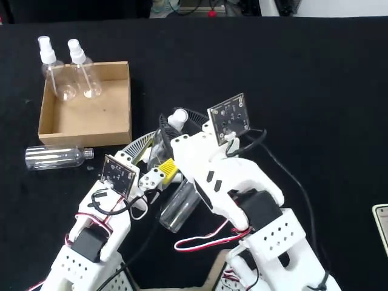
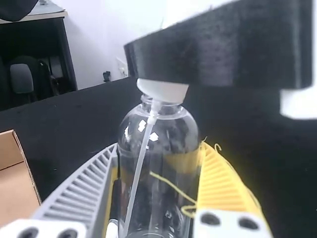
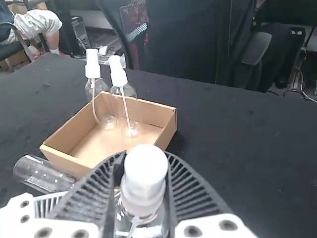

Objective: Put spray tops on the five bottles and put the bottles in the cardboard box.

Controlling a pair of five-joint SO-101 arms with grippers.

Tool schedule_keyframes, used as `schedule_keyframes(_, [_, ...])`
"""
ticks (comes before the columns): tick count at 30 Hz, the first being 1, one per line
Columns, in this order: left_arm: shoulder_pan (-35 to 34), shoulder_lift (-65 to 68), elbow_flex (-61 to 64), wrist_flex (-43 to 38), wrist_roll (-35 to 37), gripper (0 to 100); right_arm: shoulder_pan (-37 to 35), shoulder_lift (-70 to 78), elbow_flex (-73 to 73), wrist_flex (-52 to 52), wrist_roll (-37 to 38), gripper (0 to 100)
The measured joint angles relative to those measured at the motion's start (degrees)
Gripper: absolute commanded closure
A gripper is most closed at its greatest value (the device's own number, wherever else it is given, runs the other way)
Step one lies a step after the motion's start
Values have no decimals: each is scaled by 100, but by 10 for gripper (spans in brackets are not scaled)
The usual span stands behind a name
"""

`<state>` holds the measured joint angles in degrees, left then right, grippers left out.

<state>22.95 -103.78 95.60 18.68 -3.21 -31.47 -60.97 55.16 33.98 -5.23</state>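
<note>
My left gripper (image 1: 154, 156) (image 2: 158, 153), with one grey and one yellow finger, is shut on the body of a clear bottle (image 1: 176, 207) (image 2: 163, 168) held tilted above the table. A white spray top (image 1: 178, 117) (image 2: 162, 89) (image 3: 144, 181) sits on its neck, and my right gripper (image 1: 179, 119) (image 3: 143, 166), with black ribbed fingers, is shut on it. The cardboard box (image 1: 85, 130) (image 3: 64, 151) lies at the back left. Two capped bottles (image 1: 53, 76) (image 3: 94, 91) stand in its far corner. An uncapped bottle (image 1: 57, 156) (image 3: 42, 172) lies beside the box's near wall.
A black cloth covers the table (image 1: 303, 91). A pale flat object (image 1: 382, 225) pokes in at the right edge. Red and white cables (image 1: 206, 239) hang between the arm bases. Open cloth stretches to the right of the box.
</note>
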Motion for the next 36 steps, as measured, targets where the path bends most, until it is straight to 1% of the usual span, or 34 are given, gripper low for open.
schedule_keyframes(5, [-18, 0, 0, 0, 0, 863, -202, 70, -149, 53, 668, 984])
schedule_keyframes(10, [-35, 0, 0, 0, 0, 863, -220, 70, -149, 62, 791, 982])
schedule_keyframes(12, [-35, 0, 0, 0, 0, 863, -220, 70, -149, 62, 791, 954])
schedule_keyframes(16, [-35, 0, 0, 0, 0, 863, -264, 70, -149, 79, 791, 849])
schedule_keyframes(20, [-35, -9, 0, -9, 0, 863, -404, 79, -149, 114, 791, 841])
schedule_keyframes(24, [-35, -9, 0, -9, 0, 863, -440, 79, -264, 185, 791, 858])
schedule_keyframes(31, [-35, -9, 0, -9, 0, 863, -440, 79, -1257, 809, 791, 866])
schedule_keyframes(33, [-35, -9, 0, -9, 0, 863, -440, 79, -1521, 958, 791, 902])
schedule_keyframes(35, [-35, -9, 0, -9, 0, 863, -352, 79, -1723, 1116, 791, 982])
schedule_keyframes(36, [-35, -9, 0, -9, 0, 863, -246, 79, -1785, 1178, 800, 990])
